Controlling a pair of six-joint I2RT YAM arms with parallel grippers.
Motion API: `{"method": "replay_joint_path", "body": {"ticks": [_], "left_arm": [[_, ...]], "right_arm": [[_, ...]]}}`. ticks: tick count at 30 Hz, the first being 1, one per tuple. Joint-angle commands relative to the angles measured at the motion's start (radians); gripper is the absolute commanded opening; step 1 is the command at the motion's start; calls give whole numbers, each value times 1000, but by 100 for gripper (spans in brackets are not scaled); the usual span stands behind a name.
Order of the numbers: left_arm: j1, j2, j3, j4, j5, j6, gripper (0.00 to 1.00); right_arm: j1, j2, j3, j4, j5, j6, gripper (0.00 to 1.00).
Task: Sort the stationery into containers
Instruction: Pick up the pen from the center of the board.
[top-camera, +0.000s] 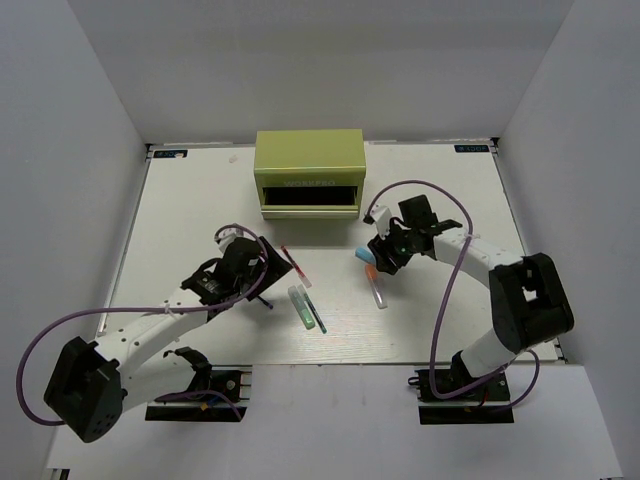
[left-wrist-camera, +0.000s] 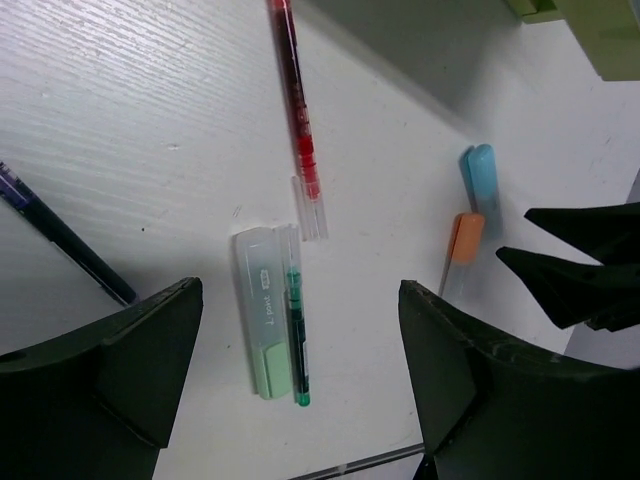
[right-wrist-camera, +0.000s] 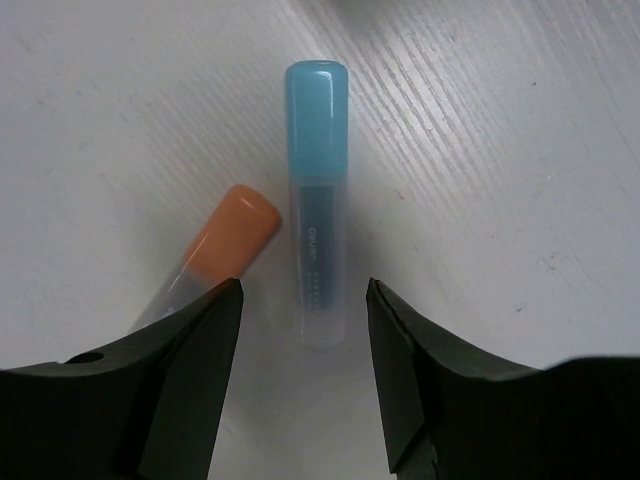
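The olive tool chest (top-camera: 308, 160) stands at the back centre, dark front opening facing me. On the table lie a red pen (left-wrist-camera: 300, 130), a pale green marker (left-wrist-camera: 262, 310) beside a teal pen (left-wrist-camera: 296, 345), and a dark blue pen (left-wrist-camera: 65, 240). My left gripper (left-wrist-camera: 298, 295) hovers open above the green pair, touching nothing. A light blue marker (right-wrist-camera: 316, 200) and a white marker with an orange cap (right-wrist-camera: 225, 245) lie side by side. My right gripper (right-wrist-camera: 303, 290) is open, its tips either side of the blue marker's clear end with gaps both sides.
White walls close in the table on three sides. Both arms' purple cables (top-camera: 445, 290) loop over the table. The right gripper's fingers (left-wrist-camera: 580, 270) sit close to the orange cap (left-wrist-camera: 466, 237) and about a hand's width right of the green pair.
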Motion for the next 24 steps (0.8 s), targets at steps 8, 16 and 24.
{"method": "replay_joint_path", "body": {"ticks": [8,16,24], "left_arm": [[-4,50,78,-123,29,43,90],[6,64,35,-54,100,33,99],[6,73,56,-104,91,13,99]], "right_arm": [[-4,101,3,138,99,31,58],[8,126,-31,162,112,36,53],[-1,36,-91,110,51,-78,25]]}}
